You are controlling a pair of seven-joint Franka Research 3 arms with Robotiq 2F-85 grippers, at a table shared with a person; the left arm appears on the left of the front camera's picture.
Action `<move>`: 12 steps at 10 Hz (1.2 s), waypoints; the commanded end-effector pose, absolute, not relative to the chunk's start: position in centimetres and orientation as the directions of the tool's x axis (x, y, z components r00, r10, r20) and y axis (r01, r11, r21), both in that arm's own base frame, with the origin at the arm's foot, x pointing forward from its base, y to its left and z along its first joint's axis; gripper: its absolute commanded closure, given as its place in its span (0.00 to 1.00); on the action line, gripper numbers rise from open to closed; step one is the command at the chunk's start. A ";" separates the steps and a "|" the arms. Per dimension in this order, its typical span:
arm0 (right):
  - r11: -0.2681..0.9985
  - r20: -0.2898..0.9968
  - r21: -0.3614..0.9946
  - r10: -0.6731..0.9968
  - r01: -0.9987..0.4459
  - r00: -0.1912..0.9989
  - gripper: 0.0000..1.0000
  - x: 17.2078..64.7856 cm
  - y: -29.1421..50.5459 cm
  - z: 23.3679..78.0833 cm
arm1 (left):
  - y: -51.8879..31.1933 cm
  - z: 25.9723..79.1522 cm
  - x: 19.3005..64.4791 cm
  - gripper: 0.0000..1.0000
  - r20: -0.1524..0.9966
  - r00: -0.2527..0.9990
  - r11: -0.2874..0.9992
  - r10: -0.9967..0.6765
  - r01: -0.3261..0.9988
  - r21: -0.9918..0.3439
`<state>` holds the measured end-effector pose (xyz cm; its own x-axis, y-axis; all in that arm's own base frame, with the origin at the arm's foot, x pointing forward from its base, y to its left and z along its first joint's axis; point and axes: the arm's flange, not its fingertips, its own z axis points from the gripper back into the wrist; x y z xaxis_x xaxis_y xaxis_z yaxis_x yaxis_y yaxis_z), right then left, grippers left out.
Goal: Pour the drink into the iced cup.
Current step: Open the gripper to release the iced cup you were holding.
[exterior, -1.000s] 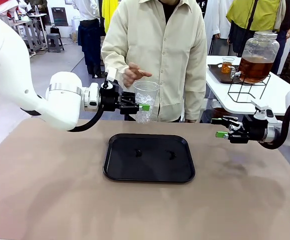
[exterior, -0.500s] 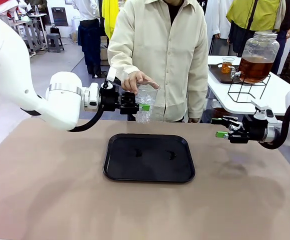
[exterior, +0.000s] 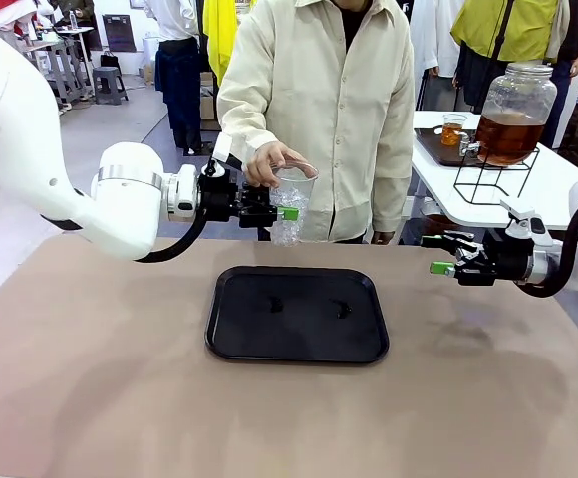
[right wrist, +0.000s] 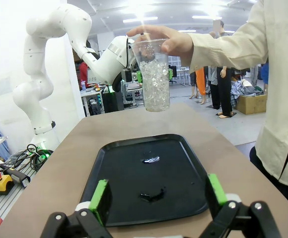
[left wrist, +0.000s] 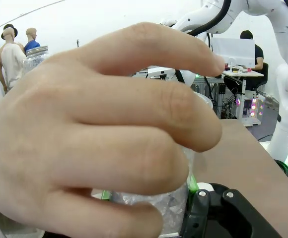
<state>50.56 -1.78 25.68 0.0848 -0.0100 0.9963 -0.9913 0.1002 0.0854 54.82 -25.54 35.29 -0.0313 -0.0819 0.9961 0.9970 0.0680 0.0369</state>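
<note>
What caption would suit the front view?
Left gripper holds an iced cup above the tray as a person's hand grasps its rim.

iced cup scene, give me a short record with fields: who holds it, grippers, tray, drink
cup: clear plastic cup of ice, held above the table's far edge
held by: left gripper shut on its side; person's hand grips the rim
right gripper: open, holding nothing, beside the tray
tray: black, small dark spots on it
drink: amber liquid in glass jar on the white side table

Bright overhead light; close hand [left wrist: 84,144] blurred (wide-angle distortion).
</note>
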 end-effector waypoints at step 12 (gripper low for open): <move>0.098 0.996 0.087 -0.007 -0.991 0.087 0.00 50.6 -1.6 26.0 | -24.8 35.5 54.7 0.00 0.996 -0.037 0.087 -0.078 0.995 0.044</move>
<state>50.56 -1.78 25.68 0.0848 -0.0100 0.9963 -0.9913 0.1002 0.0854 54.92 -25.34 35.27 -0.0305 -0.0829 0.9961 0.9967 0.0726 0.0366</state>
